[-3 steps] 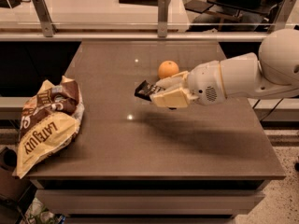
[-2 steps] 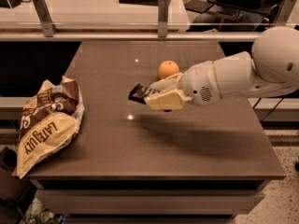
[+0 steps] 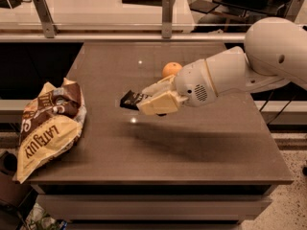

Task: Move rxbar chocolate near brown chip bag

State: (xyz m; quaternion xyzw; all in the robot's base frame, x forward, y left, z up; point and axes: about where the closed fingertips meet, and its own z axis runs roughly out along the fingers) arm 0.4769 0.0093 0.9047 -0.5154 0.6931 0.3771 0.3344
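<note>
My gripper (image 3: 149, 98) hovers above the middle of the table, shut on the rxbar chocolate (image 3: 130, 99), a small flat black wrapper bar that sticks out to the left of the fingers (image 3: 158, 103). The bar is held off the table; a shadow lies below it. The brown chip bag (image 3: 48, 123), wrinkly with a dark brown top and yellow lower part, lies at the table's left edge, well left of the bar.
An orange (image 3: 171, 69) sits on the table just behind the gripper. The grey table (image 3: 192, 147) has a front edge close below. A railing with metal posts (image 3: 167, 8) runs behind the table. My white arm (image 3: 268, 56) reaches in from the right.
My gripper has carried the bar leftward, toward the chip bag. The orange and the bag have not moved.
</note>
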